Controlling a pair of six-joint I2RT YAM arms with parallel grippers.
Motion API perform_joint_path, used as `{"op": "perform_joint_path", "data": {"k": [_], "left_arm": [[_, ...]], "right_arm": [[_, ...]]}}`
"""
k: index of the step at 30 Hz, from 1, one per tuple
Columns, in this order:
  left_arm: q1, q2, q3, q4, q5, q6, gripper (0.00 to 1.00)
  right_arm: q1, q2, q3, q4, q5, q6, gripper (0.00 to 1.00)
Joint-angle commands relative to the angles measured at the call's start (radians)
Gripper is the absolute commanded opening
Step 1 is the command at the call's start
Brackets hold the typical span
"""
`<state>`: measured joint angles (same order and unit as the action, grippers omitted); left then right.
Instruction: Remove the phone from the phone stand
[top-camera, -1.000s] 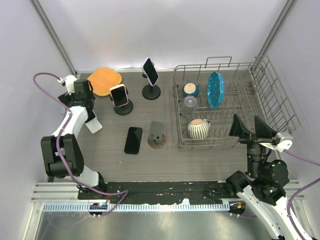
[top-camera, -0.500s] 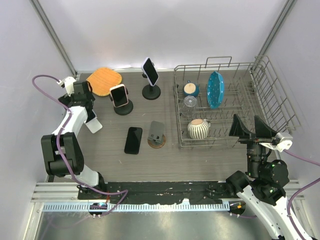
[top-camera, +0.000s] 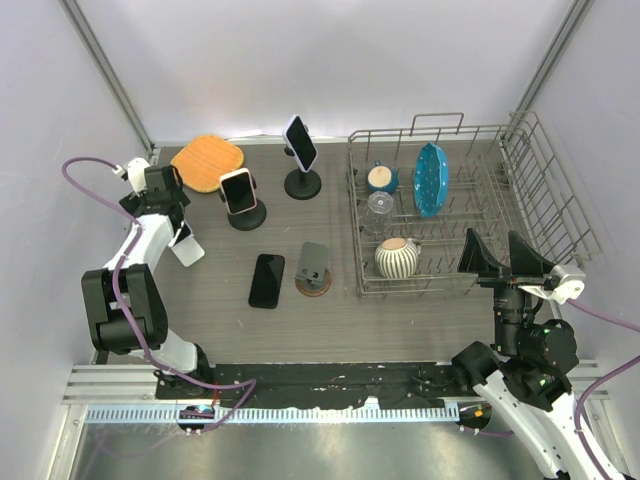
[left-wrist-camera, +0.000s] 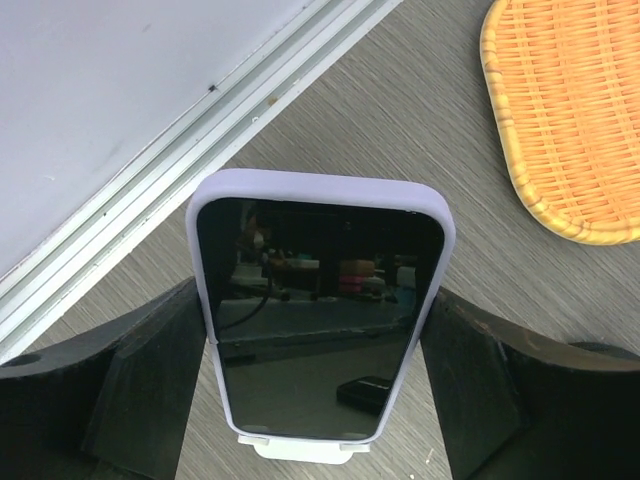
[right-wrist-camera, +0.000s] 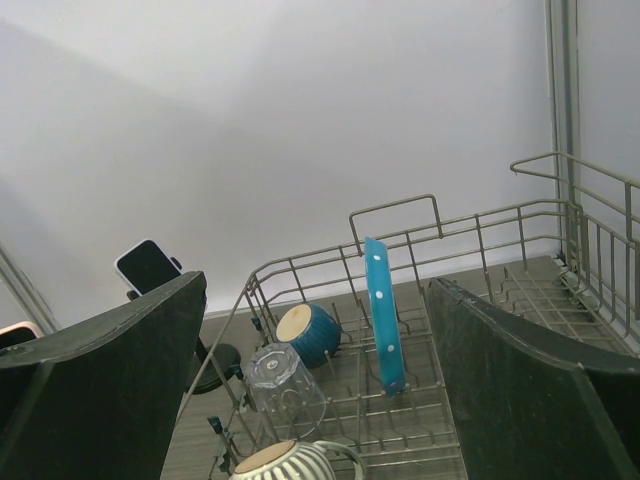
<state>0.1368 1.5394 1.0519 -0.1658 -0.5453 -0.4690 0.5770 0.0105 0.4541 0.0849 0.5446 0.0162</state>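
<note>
A phone in a lavender case (left-wrist-camera: 315, 300) stands upright in a small white stand (left-wrist-camera: 300, 447) at the table's left edge. In the top view the phone (top-camera: 179, 232) and its stand (top-camera: 189, 251) sit just in front of my left gripper (top-camera: 171, 216). In the left wrist view my left gripper (left-wrist-camera: 315, 335) straddles the phone, with its fingertips (left-wrist-camera: 170, 340) against both side edges. The phone's foot still rests in the stand's lip. My right gripper (top-camera: 505, 262) is wide open and empty, raised beside the dish rack.
Another phone on a black round stand (top-camera: 240, 195) and a third on a stalk stand (top-camera: 301, 150) are behind. A black phone (top-camera: 267, 280) lies flat beside a grey stand on a coaster (top-camera: 314, 268). A wicker mat (top-camera: 208, 160) lies back left, and a dish rack (top-camera: 520, 215) with crockery stands right.
My left gripper has moved slightly down around the lavender phone. The right arm has not moved.
</note>
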Motion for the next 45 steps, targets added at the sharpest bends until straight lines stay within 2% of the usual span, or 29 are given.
{"op": "perform_joint_path", "data": {"k": [1,7,8,10,11,16,19,24,27,30,34,40,45], "left_arm": [[0.009,-0.041,-0.006,0.025,-0.001,-0.010,0.82],[0.009,-0.099,-0.003,0.011,0.016,0.001,0.64],[0.009,-0.105,-0.001,0.008,0.019,0.000,0.58],[0.009,-0.122,0.003,-0.003,0.030,0.001,0.54],[0.009,-0.136,0.005,-0.006,0.034,0.003,0.48],[0.007,-0.168,0.032,-0.052,0.048,0.018,0.37],[0.000,-0.191,0.060,-0.087,0.056,0.039,0.25],[-0.060,-0.223,0.157,-0.230,0.088,0.064,0.23],[-0.103,-0.252,0.246,-0.343,0.136,0.066,0.16],[-0.128,-0.307,0.266,-0.432,0.160,0.069,0.12],[-0.228,-0.364,0.281,-0.538,0.194,0.082,0.09],[-0.396,-0.395,0.281,-0.702,0.214,0.098,0.08],[-0.489,-0.398,0.235,-0.788,0.215,0.089,0.08]], "right_arm": [[0.007,-0.007,0.024,0.024,0.011,-0.009,0.97],[0.006,-0.009,0.024,0.024,0.012,-0.007,0.97],[0.006,-0.007,0.024,0.024,0.014,-0.009,0.97],[0.007,-0.009,0.024,0.024,0.014,-0.009,0.97],[0.006,-0.007,0.024,0.024,0.014,-0.007,0.98],[0.007,-0.007,0.024,0.024,0.014,-0.007,0.97],[0.007,-0.007,0.024,0.024,0.014,-0.007,0.97],[0.007,-0.009,0.020,0.027,0.015,-0.009,0.98],[0.007,-0.009,0.020,0.029,0.017,-0.010,0.98],[0.007,-0.007,0.020,0.029,0.018,-0.010,0.97],[0.006,-0.009,0.015,0.032,0.017,-0.010,0.98],[0.007,-0.009,0.015,0.033,0.018,-0.012,0.98],[0.007,-0.007,0.015,0.035,0.023,-0.010,0.97]]}}
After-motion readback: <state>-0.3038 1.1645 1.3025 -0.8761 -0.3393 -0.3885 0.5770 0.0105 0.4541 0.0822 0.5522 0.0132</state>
